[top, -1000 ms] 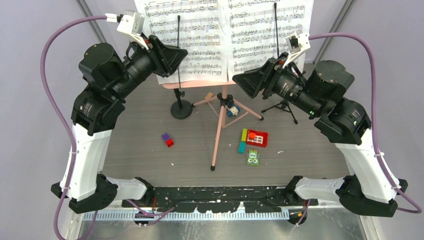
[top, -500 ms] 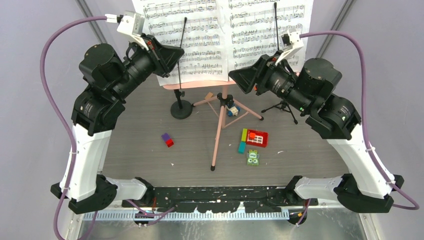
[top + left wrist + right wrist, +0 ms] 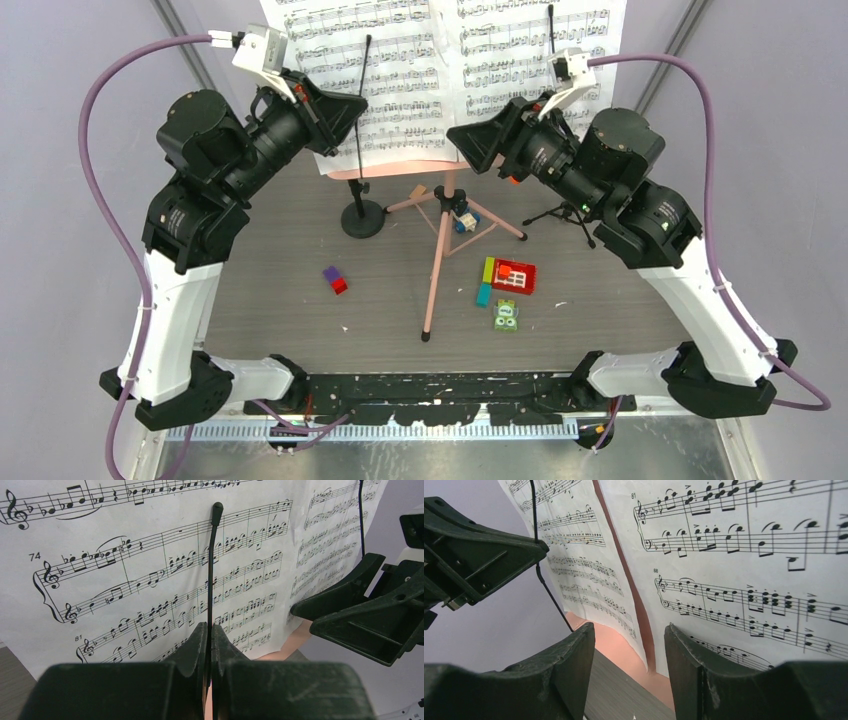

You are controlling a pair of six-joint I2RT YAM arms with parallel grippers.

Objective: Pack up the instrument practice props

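Grey wood-grain tabletop here, closed in by pale lilac walls. At the far side stands the pink sheet-music holder, its tripod legs splayed across the middle of the surface. Two white note sheets are propped side by side on its ledge, with a strip of pink showing between them.

In front of the left sheet a round-based mic support sends a thin black rod straight up. The left gripper is pinched tight around that rod partway up, and the small rounded tip stands clear above the fingers, against the printed staves.

Off to the right a second, tripod mic support stands on the tabletop, mostly behind the right arm, with its rod rising in front of the right sheet.

The right gripper has its jaws apart and nothing between them. It points at the lower inner corner of the right sheet, close to the paper, though I cannot tell whether it touches.

Loose toy bricks lie near the holder's legs, and a blue toy car sits tucked in among them
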